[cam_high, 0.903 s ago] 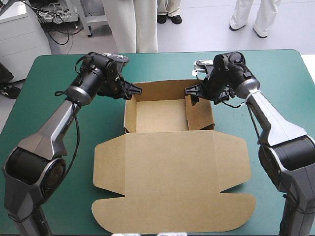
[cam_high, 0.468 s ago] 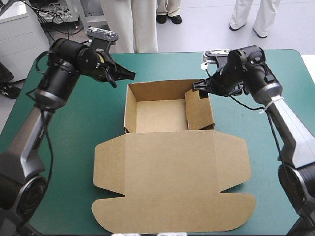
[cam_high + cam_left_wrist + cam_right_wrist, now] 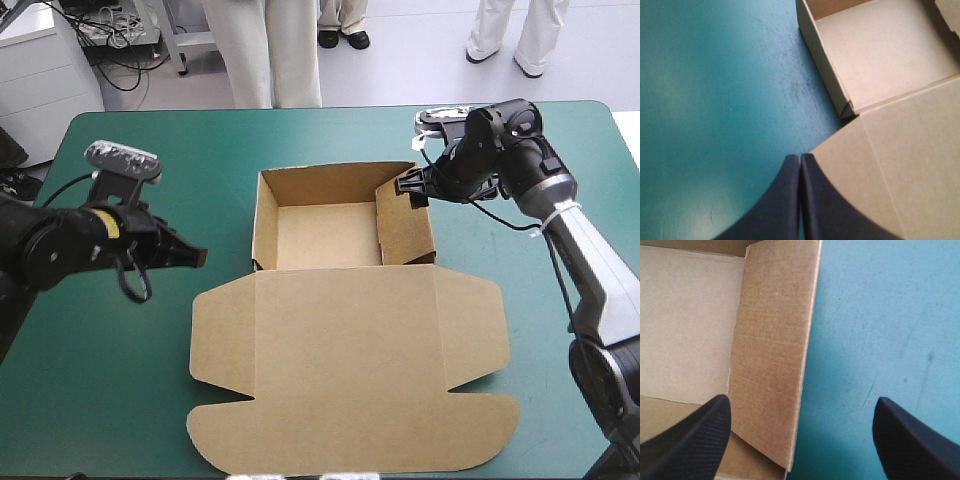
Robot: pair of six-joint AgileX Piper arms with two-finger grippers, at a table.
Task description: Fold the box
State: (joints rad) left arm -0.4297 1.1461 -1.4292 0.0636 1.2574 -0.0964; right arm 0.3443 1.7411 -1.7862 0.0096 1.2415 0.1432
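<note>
High view: box [image 3: 340, 340], likely light stiff board, grips best by a wall edge; left tool [image 3: 193, 257] closed empty, right tool [image 3: 407, 186] open.

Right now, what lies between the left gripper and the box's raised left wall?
Only bare teal-green cover, as the high view shows, from the shut left gripper to the box.
</note>
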